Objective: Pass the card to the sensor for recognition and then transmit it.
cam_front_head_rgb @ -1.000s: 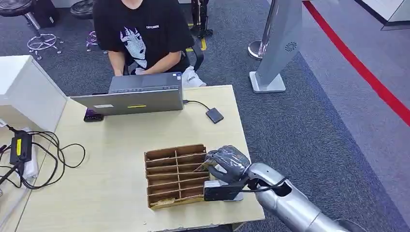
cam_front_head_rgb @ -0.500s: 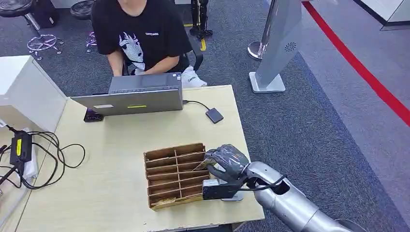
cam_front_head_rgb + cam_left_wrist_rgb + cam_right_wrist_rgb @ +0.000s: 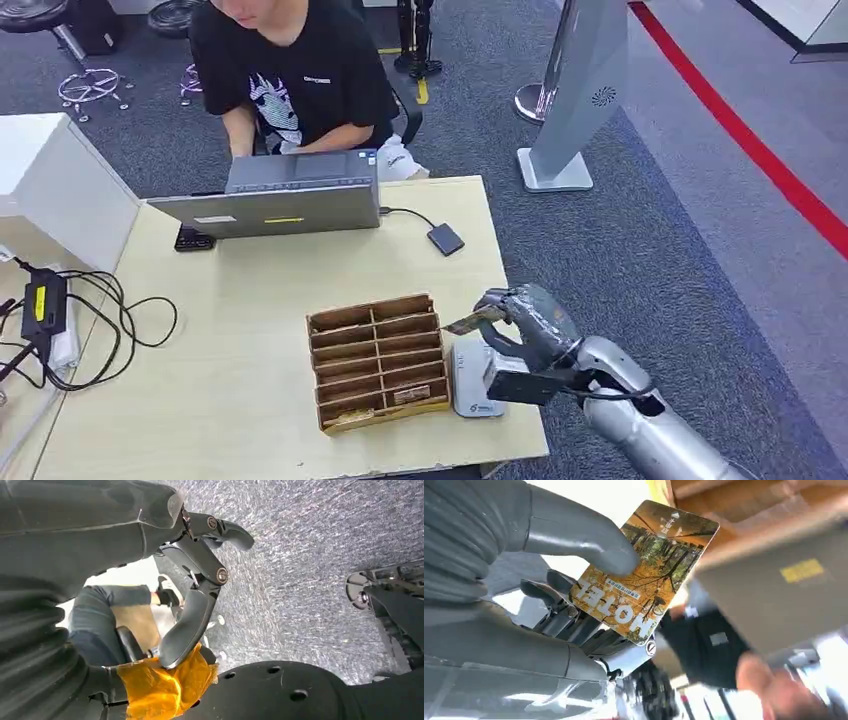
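- Right hand (image 3: pixel 522 318) pinches the card (image 3: pixel 473 321) between thumb and fingers, just beside the right edge of the wooden divider tray (image 3: pixel 378 361) and above the near right part of the table (image 3: pixel 250 300).
- Card (image 3: pixel 644 570) in the right wrist view — an autumn forest print with white lettering; the thick grey thumb (image 3: pixel 589 540) presses on its face and darker fingers (image 3: pixel 549 592) back it from behind.
- White sensor pad (image 3: pixel 470 378) lies flat on the table, touching or just beside the tray's right side, beneath the hand.
- Left hand (image 3: pixel 200 580) hangs over grey carpet — fingers apart, holding nothing.
- Small dark box (image 3: pixel 445 239) on a cable lies farther back on the table.
- Grey laptop (image 3: pixel 270 205) stands at the far edge; a person (image 3: pixel 300 75) in a black shirt sits behind it.
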You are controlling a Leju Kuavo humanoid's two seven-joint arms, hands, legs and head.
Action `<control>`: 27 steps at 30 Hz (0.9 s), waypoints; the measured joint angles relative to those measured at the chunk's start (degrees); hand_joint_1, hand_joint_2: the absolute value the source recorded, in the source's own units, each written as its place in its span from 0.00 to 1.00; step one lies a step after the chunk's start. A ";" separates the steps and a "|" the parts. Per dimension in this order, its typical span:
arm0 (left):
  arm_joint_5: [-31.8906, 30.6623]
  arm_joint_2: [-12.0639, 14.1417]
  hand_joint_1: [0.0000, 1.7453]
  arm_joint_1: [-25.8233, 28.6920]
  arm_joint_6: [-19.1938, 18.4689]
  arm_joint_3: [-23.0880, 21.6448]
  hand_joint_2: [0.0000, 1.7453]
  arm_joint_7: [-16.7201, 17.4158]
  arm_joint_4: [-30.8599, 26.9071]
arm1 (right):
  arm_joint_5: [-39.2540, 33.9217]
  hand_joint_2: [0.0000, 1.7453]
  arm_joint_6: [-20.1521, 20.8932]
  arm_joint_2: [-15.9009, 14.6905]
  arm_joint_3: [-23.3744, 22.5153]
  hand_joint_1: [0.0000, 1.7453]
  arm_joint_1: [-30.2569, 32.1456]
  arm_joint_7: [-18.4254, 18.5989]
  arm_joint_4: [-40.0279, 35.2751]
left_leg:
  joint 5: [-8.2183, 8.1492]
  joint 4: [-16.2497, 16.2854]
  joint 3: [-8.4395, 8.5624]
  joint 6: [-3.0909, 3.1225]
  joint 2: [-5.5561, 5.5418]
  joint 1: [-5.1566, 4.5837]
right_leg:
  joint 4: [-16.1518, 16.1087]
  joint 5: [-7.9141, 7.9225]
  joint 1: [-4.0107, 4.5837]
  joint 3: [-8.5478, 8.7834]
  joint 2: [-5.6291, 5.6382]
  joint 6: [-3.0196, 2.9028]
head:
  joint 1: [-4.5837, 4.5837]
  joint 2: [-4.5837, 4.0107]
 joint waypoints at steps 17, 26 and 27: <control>-1.57 0.00 0.00 0.06 -0.35 1.03 1.00 -0.11 0.00 | 9.07 1.00 10.59 -3.34 -16.04 1.00 8.16 7.21 -5.77 | -0.01 -0.02 0.05 -0.03 0.19 0.00 | 0.00 0.04 0.00 -0.01 0.20 -0.02 | -0.02 0.00; -2.56 0.09 0.00 -0.03 -0.46 1.05 1.00 0.04 0.00 | 10.15 1.00 16.15 -7.62 -7.49 1.00 -1.66 12.77 9.97 | 0.01 -0.01 0.06 0.00 0.15 0.00 | 0.02 0.05 0.00 -0.01 0.18 -0.01 | 0.00 0.00; -2.56 0.09 0.00 -0.03 -0.46 1.07 1.00 0.04 0.00 | 9.57 1.00 16.15 -8.11 -6.96 1.00 -2.00 12.81 10.50 | 0.01 -0.01 0.05 0.00 0.14 0.00 | 0.02 0.05 0.00 -0.01 0.18 -0.01 | -0.02 0.00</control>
